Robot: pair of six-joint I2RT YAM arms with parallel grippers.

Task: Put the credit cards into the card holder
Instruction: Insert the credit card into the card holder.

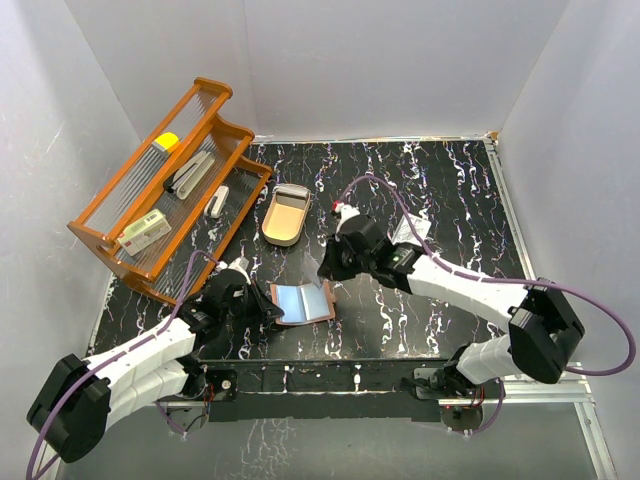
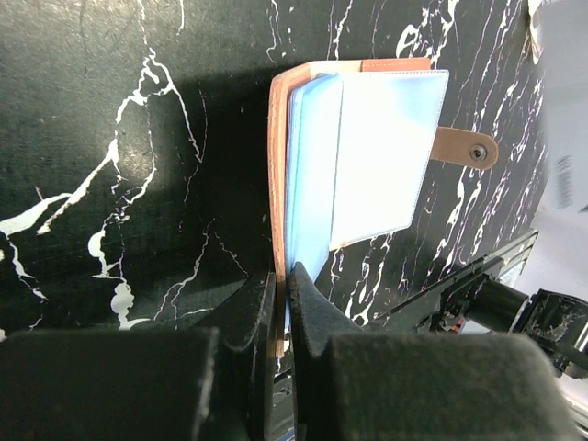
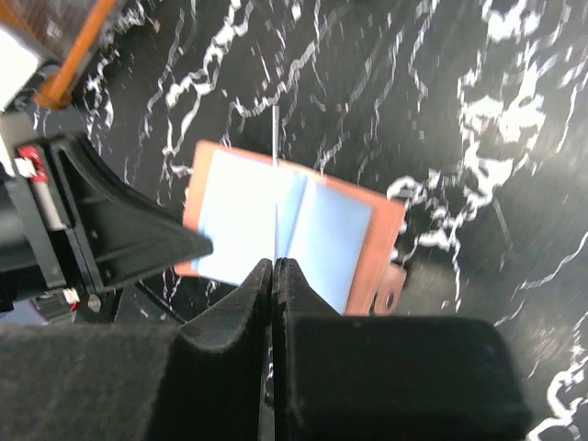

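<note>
While my left gripper (image 2: 283, 276) pinches the near leather edge of the card holder (image 2: 367, 156) and pins it open on the table (image 2: 138, 138), my right gripper (image 3: 276, 266) is clamped on a credit card (image 3: 276, 138). From the right wrist I see the card edge-on, as a thin pale line running out from between the fingers.

I judge the step in hand to be feeding that card into one of the clear pockets. To do it well, I want the card's leading edge square to a pocket mouth. I would tip the card to a shallow angle so it slides under the film rather than stubbing on it, and hold the left pinch firm so the holder cannot skate. I cannot tell from these views which way the pocket mouths face.

From the right wrist, the card lines up with the holder's central fold. I cannot tell whether its tip touches the pockets. From above, the open holder lies between both grippers near the front of the table. What looks like a white card (image 1: 410, 232) lies well apart, beside the right arm.
</note>
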